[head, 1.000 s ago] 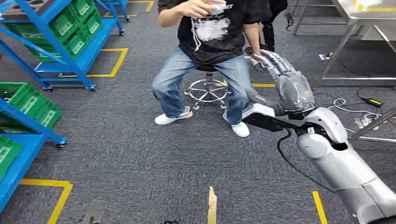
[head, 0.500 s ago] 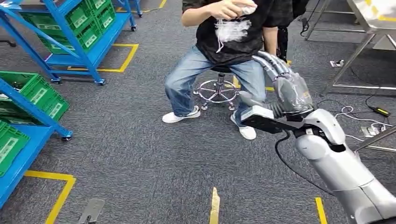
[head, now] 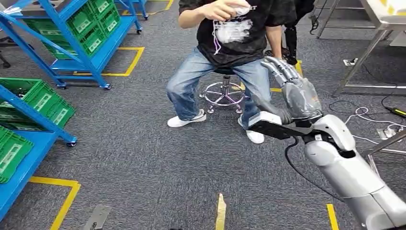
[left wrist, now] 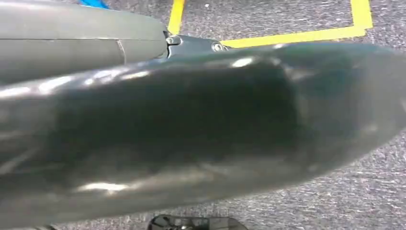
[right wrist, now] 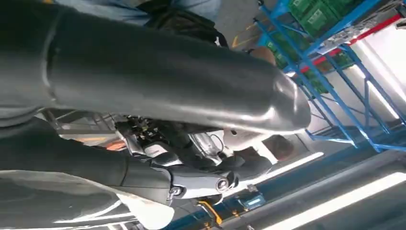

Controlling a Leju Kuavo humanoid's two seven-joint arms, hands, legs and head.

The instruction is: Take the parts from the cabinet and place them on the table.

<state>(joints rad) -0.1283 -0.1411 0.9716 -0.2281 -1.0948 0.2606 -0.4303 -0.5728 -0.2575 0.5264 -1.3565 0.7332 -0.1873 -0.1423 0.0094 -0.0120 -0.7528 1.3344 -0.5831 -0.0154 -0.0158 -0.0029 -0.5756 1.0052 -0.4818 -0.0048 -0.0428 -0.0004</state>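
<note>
Since a moment ago my whole view has swung, so the blue racks (head: 72,48) and the seated person (head: 225,52) sit differently in frame; that is my head turning, not things moving. My right hand (head: 292,88) is raised at about two o'clock from the middle of my view, fingers stretched out together and holding nothing, the palm toward the person. Whatever part I was to carry is not in it. The person holds a small pale thing (head: 234,10) at twelve o'clock, near the chest; I cannot tell whether it is one of the parts. A metal tabletop (head: 388,17) stands at two o'clock, well apart from my hand. Of my left hand I cannot tell the state. I judge I must turn back toward the green crates (head: 43,103) for another part.
</note>
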